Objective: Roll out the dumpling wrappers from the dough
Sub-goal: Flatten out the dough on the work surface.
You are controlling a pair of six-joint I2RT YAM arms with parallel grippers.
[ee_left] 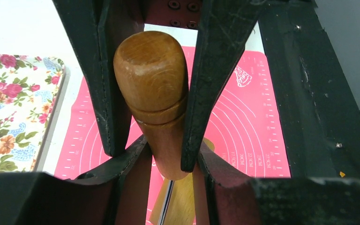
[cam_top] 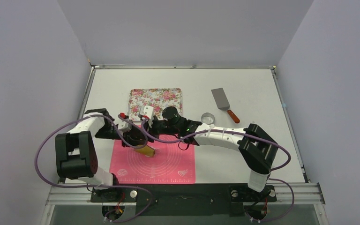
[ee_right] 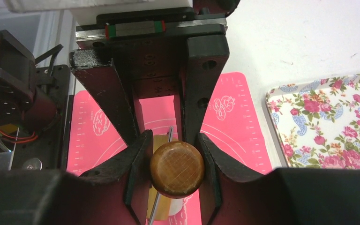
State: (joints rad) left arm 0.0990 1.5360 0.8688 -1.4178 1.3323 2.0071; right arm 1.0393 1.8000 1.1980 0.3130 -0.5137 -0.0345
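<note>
A wooden rolling pin (cam_top: 146, 150) stands tilted over the pink mat (cam_top: 168, 166), with its dark handle (ee_left: 152, 70) uppermost. My left gripper (ee_left: 168, 150) is shut on the handle's neck. My right gripper (ee_right: 174, 140) is shut on the round knob (ee_right: 176, 169) just above it, so both hold the same handle. In the top view the two grippers meet over the mat's far edge (cam_top: 137, 135). The pin's pale barrel (ee_left: 187, 201) hangs below on a thin metal axle. No dumpling wrappers or dough show clearly; a small pale patch (ee_right: 176, 207) under the pin is too hidden to name.
A floral tray (cam_top: 155, 98) lies behind the mat. A small metal ring cutter (cam_top: 208, 118) and a spatula (cam_top: 223, 101) with a red-brown handle lie on the white table to the right. Purple cables loop beside both arms.
</note>
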